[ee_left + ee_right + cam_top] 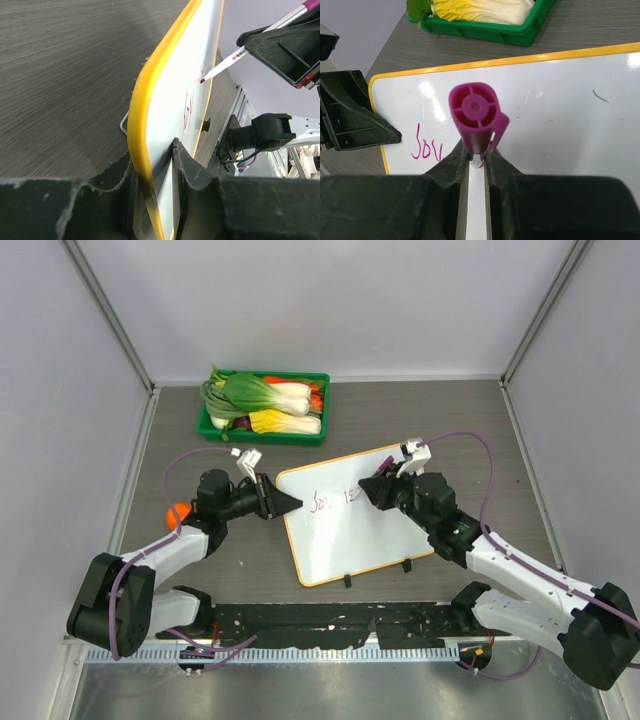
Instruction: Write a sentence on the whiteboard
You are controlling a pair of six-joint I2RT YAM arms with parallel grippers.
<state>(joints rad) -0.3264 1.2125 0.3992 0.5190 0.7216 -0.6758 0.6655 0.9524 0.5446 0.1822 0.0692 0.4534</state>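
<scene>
The whiteboard (350, 525), glossy white with an orange-yellow rim, lies mid-table. My left gripper (285, 502) is shut on its left edge; in the left wrist view the fingers (187, 165) pinch the yellow rim (150, 90). My right gripper (372, 490) is shut on a purple marker (476, 117), cap end toward the camera, tip on the board (202, 80). Purple-pink handwriting (332, 499) runs in one short line; the right wrist view shows the letters "Jov" (426, 148), with the rest hidden behind the marker.
A green tray (265, 407) of leafy vegetables stands behind the board at the back. An orange object (180, 511) lies beside the left arm. Grey walls enclose the table on three sides. Two black feet (378, 572) sit on the board's near edge.
</scene>
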